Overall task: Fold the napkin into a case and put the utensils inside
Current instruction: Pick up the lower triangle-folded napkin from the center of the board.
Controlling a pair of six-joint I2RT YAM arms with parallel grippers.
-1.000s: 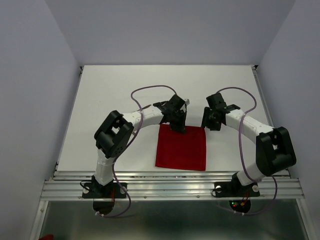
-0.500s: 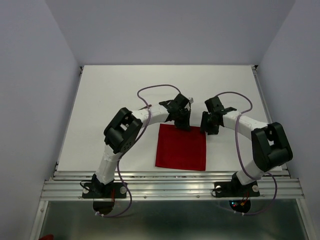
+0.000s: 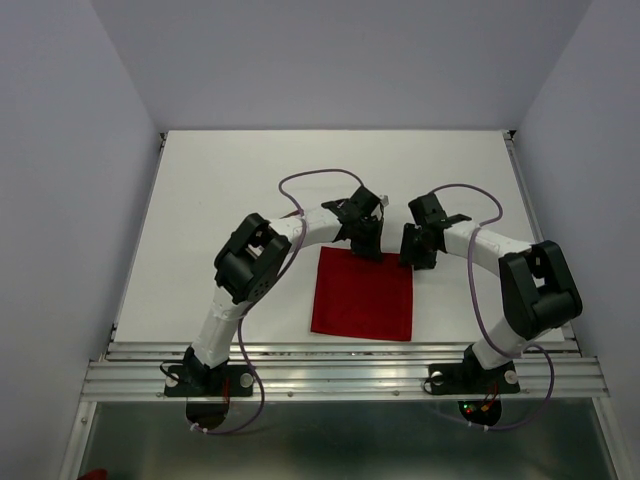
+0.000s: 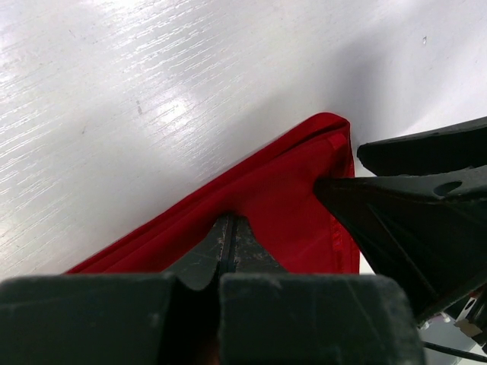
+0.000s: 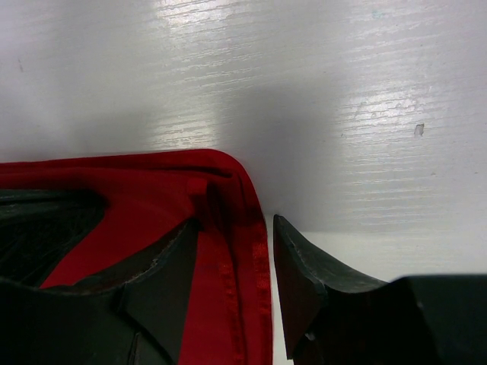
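- The fingers (image 4: 209, 255) of your left gripper (image 4: 228, 222) are pressing fully together, tips down on the far edge of the bright red, soft square cloth napkin (image 3: 362, 295). Whether a layer is being pinched between them cannot be told.
- The fingers (image 5: 316, 285) of your right gripper (image 5: 236, 228) are standing apart and straddling the napkin's stitched hem at its far right corner. One finger is lying over the red cloth, and the other is sitting over the bare white table (image 3: 230, 190) just beside the edge. Nothing is being clamped.
- The napkin is lying flat on the table, near the arms' bases and between the two arms. Its rounded far corner is showing layered edges in both wrist views.
- You are holding both grippers close together along the napkin's far edge, the left near the middle of that edge and the right at the corner.
- Thin purple cables (image 3: 310, 185) are looping above each forearm.
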